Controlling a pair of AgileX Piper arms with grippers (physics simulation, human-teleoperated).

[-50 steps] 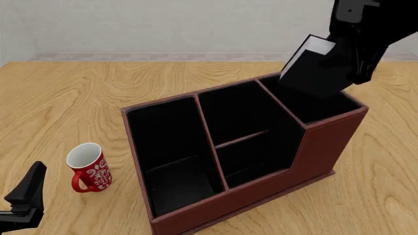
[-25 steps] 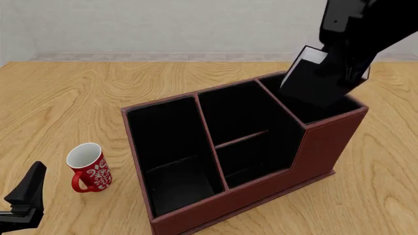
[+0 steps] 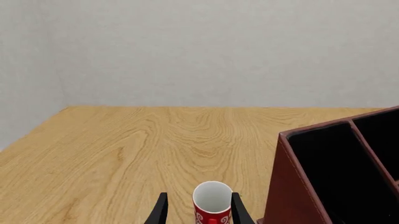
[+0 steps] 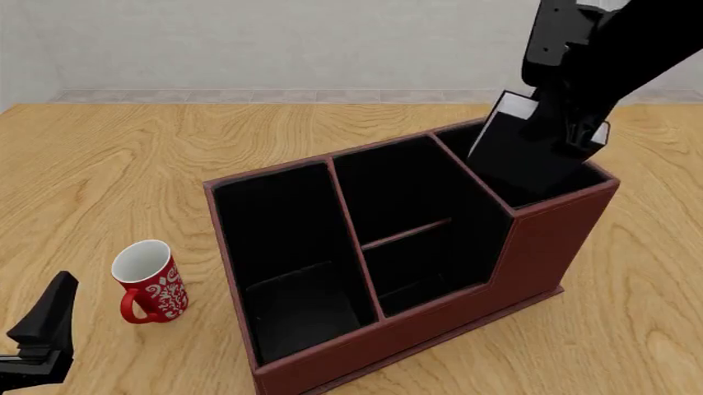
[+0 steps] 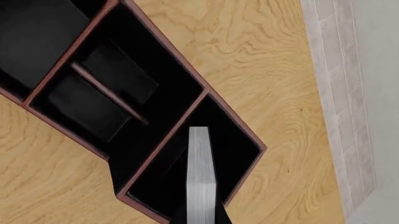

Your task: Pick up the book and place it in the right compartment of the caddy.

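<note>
The black book [image 4: 525, 155] with white page edges [image 5: 199, 179] hangs tilted, its lower end inside the right compartment [image 4: 463, 141] of the reddish-brown caddy [image 4: 363, 350]. My right gripper [image 4: 567, 123] is shut on the book's upper end, above the compartment's back corner. In the right wrist view the book points down into the squarish black-lined right compartment [image 5: 234, 140]. Whether the book touches the floor of the compartment is hidden. My left gripper [image 4: 44, 329] stands open low at the table's front left, away from the caddy [image 3: 293, 186].
A red patterned mug [image 4: 148, 281] stands upright left of the caddy, ahead of the left gripper's fingers [image 3: 160, 212]. The caddy's long left section [image 4: 291, 271] and the divided middle section [image 4: 412, 234] hold nothing. A grey wall runs behind the table.
The right gripper has come down and slightly left with the book, which now stands steeper and reaches into the right compartment. The left arm and the mug have not moved.
</note>
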